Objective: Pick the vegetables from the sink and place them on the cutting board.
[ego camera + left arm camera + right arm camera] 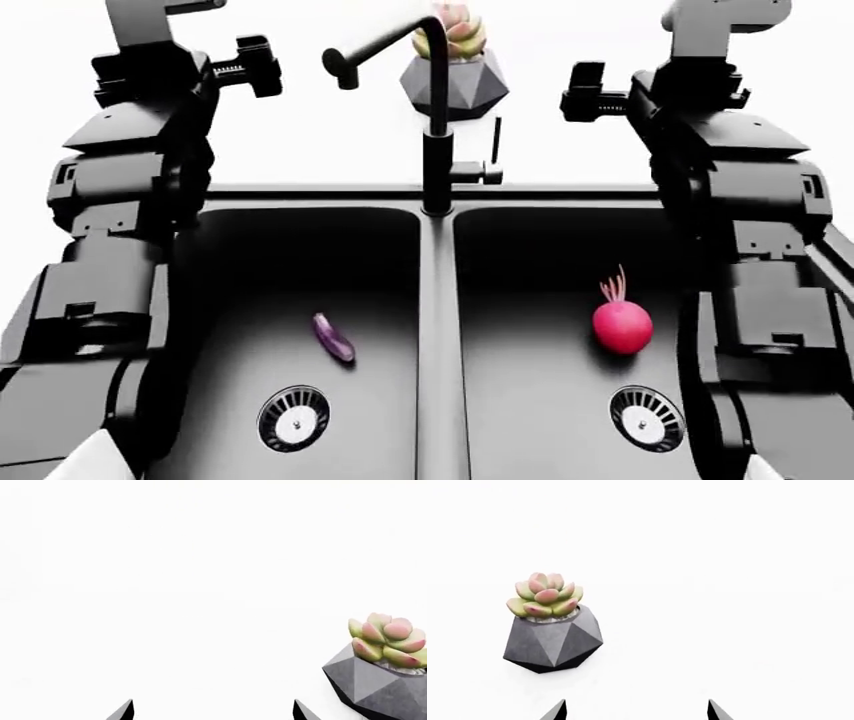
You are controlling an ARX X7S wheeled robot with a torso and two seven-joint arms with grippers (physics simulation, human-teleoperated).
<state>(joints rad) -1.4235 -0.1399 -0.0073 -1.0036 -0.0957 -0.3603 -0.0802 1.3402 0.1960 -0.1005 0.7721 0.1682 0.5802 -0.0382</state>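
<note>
In the head view the black double-basin sink (437, 300) fills the frame. The small purple eggplant (332, 337) lies in the left basin above its drain. The round magenta radish (622, 325) with reddish stalks lies in the right basin. Both arms are raised at the sides, well above the sink. My left gripper (213, 711) is open and empty, with only its fingertips (125, 711) showing. My right gripper (636, 711) is open and empty too. The cutting board is out of view.
A tall black faucet (430, 110) rises from the divider. A pink-green succulent in a grey faceted pot (457, 75) stands behind it on the white counter; it also shows in the left wrist view (381, 675) and the right wrist view (552, 637). Round metal drains (292, 417) sit in both basins.
</note>
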